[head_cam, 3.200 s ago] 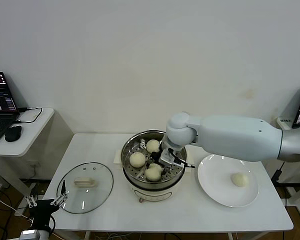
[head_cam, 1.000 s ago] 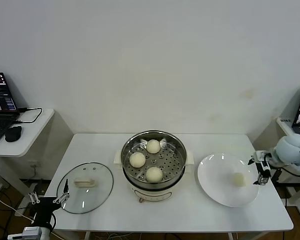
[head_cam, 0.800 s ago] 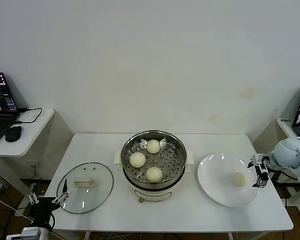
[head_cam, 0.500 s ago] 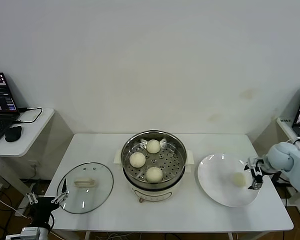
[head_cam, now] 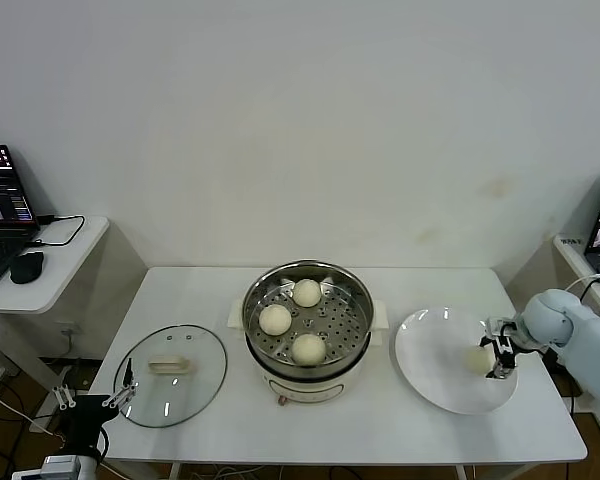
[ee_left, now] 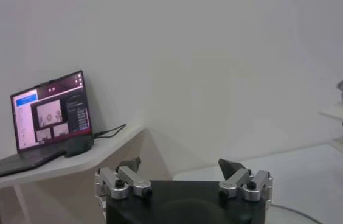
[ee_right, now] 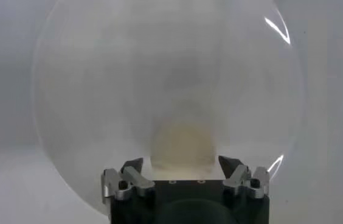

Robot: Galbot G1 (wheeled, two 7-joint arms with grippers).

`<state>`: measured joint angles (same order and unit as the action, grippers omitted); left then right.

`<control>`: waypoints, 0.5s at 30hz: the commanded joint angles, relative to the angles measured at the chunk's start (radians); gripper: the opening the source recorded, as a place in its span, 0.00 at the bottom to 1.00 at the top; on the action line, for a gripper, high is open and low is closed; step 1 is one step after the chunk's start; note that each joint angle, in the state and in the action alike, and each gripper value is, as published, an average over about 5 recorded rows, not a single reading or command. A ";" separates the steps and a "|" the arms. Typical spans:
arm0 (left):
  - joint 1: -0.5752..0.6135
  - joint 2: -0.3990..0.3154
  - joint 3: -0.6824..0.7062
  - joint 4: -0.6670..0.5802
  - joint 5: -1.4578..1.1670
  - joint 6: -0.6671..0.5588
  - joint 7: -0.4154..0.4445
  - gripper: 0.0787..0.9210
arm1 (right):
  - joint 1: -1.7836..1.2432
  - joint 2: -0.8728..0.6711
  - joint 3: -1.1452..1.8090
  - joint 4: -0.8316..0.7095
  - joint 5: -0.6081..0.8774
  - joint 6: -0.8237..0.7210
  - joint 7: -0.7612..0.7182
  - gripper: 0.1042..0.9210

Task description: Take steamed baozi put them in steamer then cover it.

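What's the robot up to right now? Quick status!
Right gripper around last baozi on plate, grip unconfirmed. Left gripper open, parked. Three baozi in steamer. Cover off. Nothing blocking.

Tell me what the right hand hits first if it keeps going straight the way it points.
Most likely the last baozi on the white plate: it sits directly ahead of the right hand, between its fingers.

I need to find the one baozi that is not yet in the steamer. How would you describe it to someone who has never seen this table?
Start at the steel steamer in the middle of the white table, then look to the robot's right, to the flat white plate. The baozi lies alone on that plate, with the right gripper at it; the other three sit inside the steamer.
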<state>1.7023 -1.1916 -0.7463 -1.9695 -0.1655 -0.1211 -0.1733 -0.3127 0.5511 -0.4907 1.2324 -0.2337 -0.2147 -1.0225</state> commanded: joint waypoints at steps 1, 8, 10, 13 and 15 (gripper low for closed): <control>0.001 -0.001 -0.001 -0.002 0.000 -0.001 0.000 0.88 | 0.013 -0.003 -0.001 0.000 0.008 -0.007 -0.009 0.62; -0.004 -0.003 0.001 -0.002 0.014 -0.011 -0.001 0.88 | 0.117 -0.042 -0.061 0.049 0.067 -0.025 -0.023 0.58; -0.006 -0.002 0.002 -0.002 0.019 -0.014 -0.001 0.88 | 0.179 -0.061 -0.112 0.080 0.105 -0.040 -0.025 0.58; -0.008 0.002 0.003 -0.003 0.018 -0.014 -0.001 0.88 | 0.307 -0.092 -0.218 0.138 0.185 -0.071 -0.029 0.58; -0.009 0.003 0.005 -0.003 0.017 -0.014 -0.001 0.88 | 0.400 -0.107 -0.276 0.176 0.245 -0.095 -0.030 0.58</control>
<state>1.6950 -1.1910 -0.7438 -1.9710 -0.1561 -0.1306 -0.1748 -0.1840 0.4978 -0.5779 1.2957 -0.1513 -0.2535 -1.0478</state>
